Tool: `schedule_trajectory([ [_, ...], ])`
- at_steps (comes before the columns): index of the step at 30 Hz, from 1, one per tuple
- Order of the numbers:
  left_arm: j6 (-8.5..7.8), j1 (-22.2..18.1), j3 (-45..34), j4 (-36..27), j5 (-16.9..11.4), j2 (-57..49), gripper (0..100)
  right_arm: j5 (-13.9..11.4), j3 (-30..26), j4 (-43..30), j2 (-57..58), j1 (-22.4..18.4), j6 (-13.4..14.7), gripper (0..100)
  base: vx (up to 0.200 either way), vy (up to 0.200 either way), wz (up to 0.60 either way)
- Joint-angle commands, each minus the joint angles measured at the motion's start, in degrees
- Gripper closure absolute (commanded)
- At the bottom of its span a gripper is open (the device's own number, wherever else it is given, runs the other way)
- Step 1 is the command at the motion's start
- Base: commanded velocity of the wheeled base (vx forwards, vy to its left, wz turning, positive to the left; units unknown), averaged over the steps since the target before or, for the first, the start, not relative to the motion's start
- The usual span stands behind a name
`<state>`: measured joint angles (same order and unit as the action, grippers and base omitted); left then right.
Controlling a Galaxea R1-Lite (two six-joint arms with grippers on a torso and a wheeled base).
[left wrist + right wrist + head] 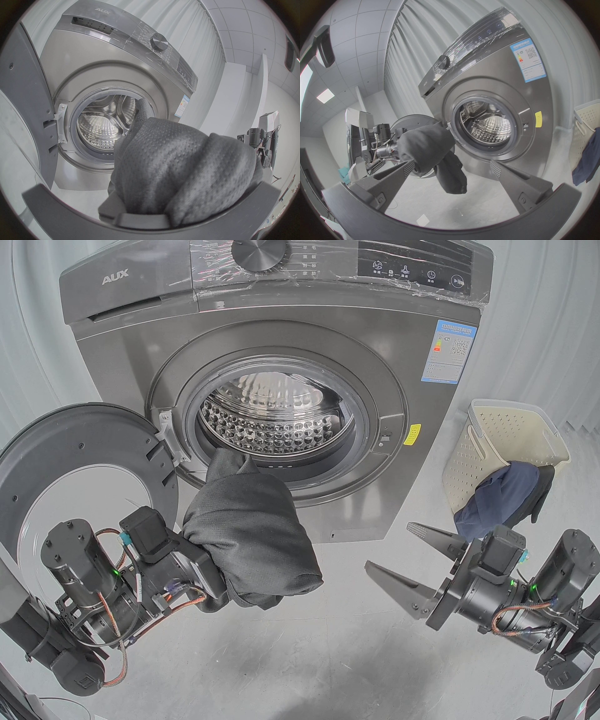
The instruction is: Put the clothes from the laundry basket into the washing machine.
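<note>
A dark grey garment (250,527) hangs bunched in the left claw (201,572), which is clamped on it just outside the washing machine (387,365), the cloth's top reaching the door opening's lower rim. The drum (275,421) looks empty, so I'd say nothing is loaded yet. A blue garment (500,496) drapes over the laundry basket (500,427), and the right claw (389,545) hovers spread wide, holding nothing.

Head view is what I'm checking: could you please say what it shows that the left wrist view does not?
Head view adds the cream laundry basket with a navy garment draped over its rim, and the open, empty right end effector. Left wrist view adds ceiling tiles. Both show the washing machine, its open door, the drum and the dark grey garment before the opening.
</note>
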<state>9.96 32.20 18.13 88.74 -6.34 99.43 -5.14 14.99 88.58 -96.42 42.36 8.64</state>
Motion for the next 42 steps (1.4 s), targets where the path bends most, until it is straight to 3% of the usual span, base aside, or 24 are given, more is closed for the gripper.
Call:
schedule_trajectory([
  [1, 0.06, 0.24, -0.29, 0.03, 0.01, 0.07, 100, 0.31, 0.30, -0.07, 0.70, -2.64, -0.21, 0, 0.000, 0.000, 0.00],
  [9, 0.06, 0.24, -0.81, 0.03, 0.01, -0.73, 100, 0.57, -0.05, -0.16, 0.61, -3.25, -0.12, 0, 0.000, 0.000, 0.00],
  [12, 0.15, 0.41, -1.43, 0.03, -0.08, -1.43, 100, 0.57, 0.30, -0.07, -0.09, -5.18, -0.12, 0, 0.000, 0.000, 0.00],
  [18, -0.64, 0.41, -1.96, 0.03, 0.01, -1.52, 100, 0.57, 0.47, -0.07, -0.88, -6.50, -0.12, 0, 0.000, 0.000, 0.00],
  [24, -0.03, 0.76, -2.04, 0.03, -0.08, -1.16, 100, 0.93, 0.56, -0.07, -1.58, -6.42, -0.12, 0, 0.000, 0.000, 0.00],
  [42, -0.82, 0.59, -2.66, 0.03, -0.25, -0.46, 100, 1.01, 0.30, -0.07, -2.20, -5.80, -0.03, 0, 0.167, 0.000, 0.00],
])
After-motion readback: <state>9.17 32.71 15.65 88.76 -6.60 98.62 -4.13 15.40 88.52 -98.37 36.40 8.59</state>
